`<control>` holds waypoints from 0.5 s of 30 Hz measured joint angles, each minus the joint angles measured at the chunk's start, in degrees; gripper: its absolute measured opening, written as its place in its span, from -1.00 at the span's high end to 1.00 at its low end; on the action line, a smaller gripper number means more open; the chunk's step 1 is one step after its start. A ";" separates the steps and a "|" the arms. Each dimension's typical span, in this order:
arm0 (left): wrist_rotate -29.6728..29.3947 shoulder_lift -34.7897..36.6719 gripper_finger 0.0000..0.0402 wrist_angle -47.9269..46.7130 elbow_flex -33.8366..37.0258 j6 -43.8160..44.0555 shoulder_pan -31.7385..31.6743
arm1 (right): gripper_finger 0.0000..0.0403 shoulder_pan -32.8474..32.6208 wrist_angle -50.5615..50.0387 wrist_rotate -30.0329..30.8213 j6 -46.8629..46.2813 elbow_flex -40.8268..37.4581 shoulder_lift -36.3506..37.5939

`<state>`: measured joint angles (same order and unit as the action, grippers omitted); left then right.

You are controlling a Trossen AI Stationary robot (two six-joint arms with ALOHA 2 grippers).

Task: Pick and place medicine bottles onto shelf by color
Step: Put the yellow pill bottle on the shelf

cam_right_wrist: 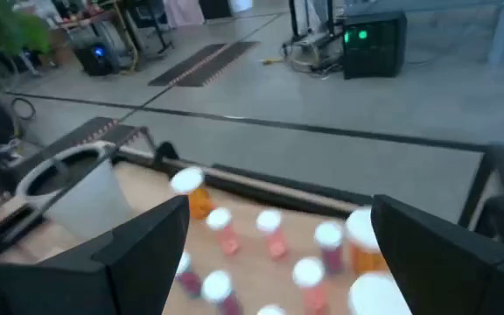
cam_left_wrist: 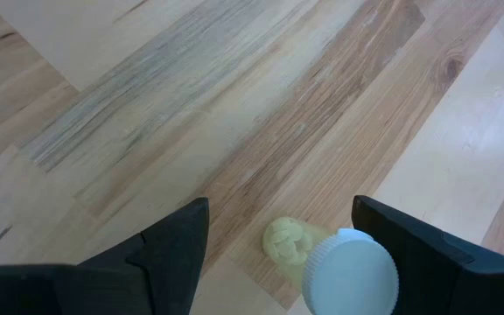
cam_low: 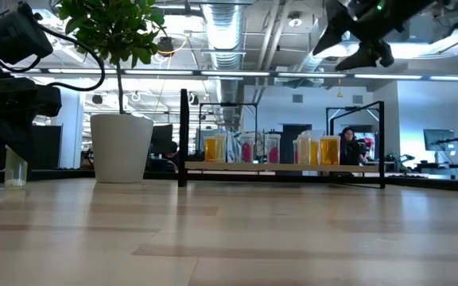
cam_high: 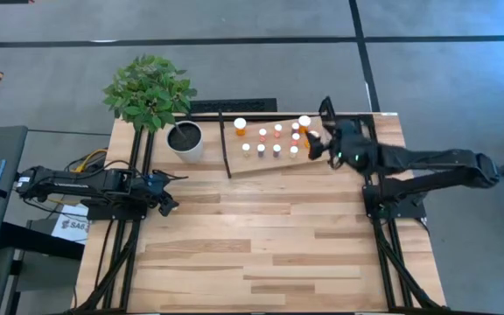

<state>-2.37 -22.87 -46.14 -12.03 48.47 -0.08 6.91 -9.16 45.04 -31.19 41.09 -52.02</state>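
Shelf [cam_high: 269, 144] sits at the desk's [cam_high: 261, 245] far edge, just right of the white plant pot [cam_high: 185, 140], with thin black uprights at both ends. About ten white-capped medicine bottles [cam_high: 274, 138] stand on the shelf board: orange ones at both ends, pinkish-red ones in the middle, seen in a row in the low view [cam_low: 273, 148]. One more pale bottle [cam_left_wrist: 339, 267] with a white cap is off the shelf, on the desk in front of the plant pot, between the left gripper's [cam_left_wrist: 278, 241] jaws; jaws stand wide on either side of it, contact not clear. In the low view the same pale bottle [cam_low: 16, 168] stands upright on the desk under the left arm. Right gripper [cam_high: 320, 142] hangs raised over the shelf's right end, jaws wide, nothing held; its wrist view looks down on the caps [cam_right_wrist: 269, 232] and plant pot [cam_right_wrist: 77, 188]. A person [cam_low: 348, 147] shows in the room behind the shelf.
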 joint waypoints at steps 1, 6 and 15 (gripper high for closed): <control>0.00 0.02 -0.33 0.01 0.00 0.00 0.00 | -0.88 -1.77 0.70 1.99 -1.20 -1.29 -0.06; 0.00 -0.01 -0.33 0.01 0.00 0.00 0.00 | -0.88 -10.43 1.86 12.81 -11.28 -5.86 -3.42; 0.00 0.02 -0.33 0.01 0.00 0.00 0.00 | -0.88 -22.87 1.14 29.42 -26.99 -6.98 -15.63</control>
<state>-2.37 -22.85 -46.13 -12.03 48.47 -0.08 -15.96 -8.02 74.45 -58.18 34.11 -67.65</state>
